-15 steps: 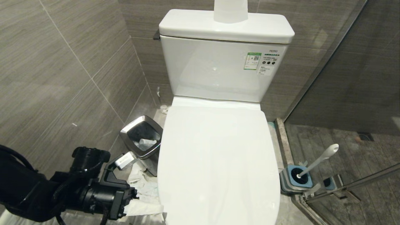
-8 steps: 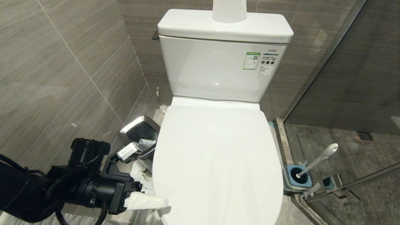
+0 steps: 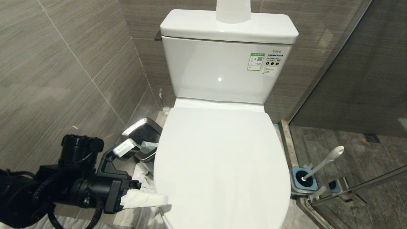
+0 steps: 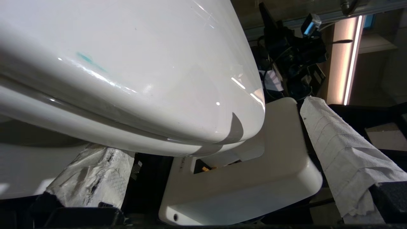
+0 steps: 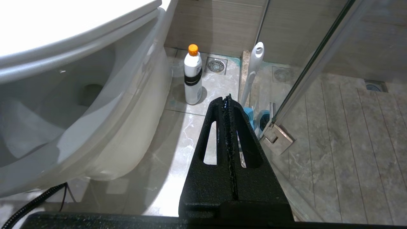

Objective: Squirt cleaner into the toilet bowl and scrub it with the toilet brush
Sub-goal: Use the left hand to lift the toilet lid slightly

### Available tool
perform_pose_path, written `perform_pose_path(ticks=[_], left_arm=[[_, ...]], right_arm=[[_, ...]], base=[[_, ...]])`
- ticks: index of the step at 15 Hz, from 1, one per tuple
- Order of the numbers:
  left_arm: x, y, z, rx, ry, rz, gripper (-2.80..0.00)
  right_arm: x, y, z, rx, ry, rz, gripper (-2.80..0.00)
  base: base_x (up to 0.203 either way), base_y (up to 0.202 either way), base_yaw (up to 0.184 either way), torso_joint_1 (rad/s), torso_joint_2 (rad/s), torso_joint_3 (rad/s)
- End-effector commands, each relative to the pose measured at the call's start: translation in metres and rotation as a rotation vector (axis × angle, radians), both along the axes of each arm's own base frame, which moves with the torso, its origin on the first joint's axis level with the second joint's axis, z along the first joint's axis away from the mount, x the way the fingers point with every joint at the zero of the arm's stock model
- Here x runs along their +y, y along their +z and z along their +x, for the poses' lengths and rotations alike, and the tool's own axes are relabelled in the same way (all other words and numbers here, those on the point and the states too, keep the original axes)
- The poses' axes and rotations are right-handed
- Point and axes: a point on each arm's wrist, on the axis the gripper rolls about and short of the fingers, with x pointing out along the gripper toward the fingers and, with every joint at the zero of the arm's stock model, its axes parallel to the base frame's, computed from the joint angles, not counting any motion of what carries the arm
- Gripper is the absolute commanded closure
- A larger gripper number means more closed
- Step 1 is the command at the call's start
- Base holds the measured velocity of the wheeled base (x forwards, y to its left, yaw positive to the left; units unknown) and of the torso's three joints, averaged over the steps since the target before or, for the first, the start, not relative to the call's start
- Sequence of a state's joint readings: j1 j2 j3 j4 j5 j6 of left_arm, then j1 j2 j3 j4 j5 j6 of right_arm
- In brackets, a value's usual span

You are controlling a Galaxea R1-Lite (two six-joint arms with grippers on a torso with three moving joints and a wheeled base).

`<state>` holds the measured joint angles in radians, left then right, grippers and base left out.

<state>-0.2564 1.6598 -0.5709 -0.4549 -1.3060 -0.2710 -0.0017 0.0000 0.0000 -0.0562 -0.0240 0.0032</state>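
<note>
The toilet bowl (image 3: 222, 165) fills the middle of the head view, its white lid partly raised with the seat and its inside hidden. My left gripper (image 3: 159, 203) is open at the lid's front-left edge, and its paper-wrapped fingers (image 4: 343, 159) flank that edge in the left wrist view. A thin teal streak of cleaner (image 4: 87, 58) marks the lid. The toilet brush (image 3: 324, 165) leans in its blue holder (image 3: 303, 181) on the floor to the right. My right gripper (image 5: 227, 99) is shut and empty, low beside the bowl (image 5: 95, 111), pointing toward the brush handle (image 5: 254, 66).
A chrome-rimmed trash bin (image 3: 143, 133) and crumpled paper sit left of the toilet, close to my left arm. A white bottle with an orange cap (image 5: 193, 76) stands on the floor right of the bowl. A glass shower panel (image 3: 349, 190) closes off the right side.
My left gripper has risen a little along the lid's front-left edge. The lid's outline has widened and now covers more of the trash bin. The right arm has not moved.
</note>
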Motion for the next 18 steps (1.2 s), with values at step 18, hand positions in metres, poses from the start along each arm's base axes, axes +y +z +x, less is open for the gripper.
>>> perform_pose_path(ticks=[18], left_arm=[[-0.008,0.088,0.020,-0.027,0.028,-0.105,-2.80]], right_arm=[[0.000,-0.007,0.002,0.024,0.000,0.000,0.00]], base=[[0.000,0.000,0.000,0.000,0.00,0.000]])
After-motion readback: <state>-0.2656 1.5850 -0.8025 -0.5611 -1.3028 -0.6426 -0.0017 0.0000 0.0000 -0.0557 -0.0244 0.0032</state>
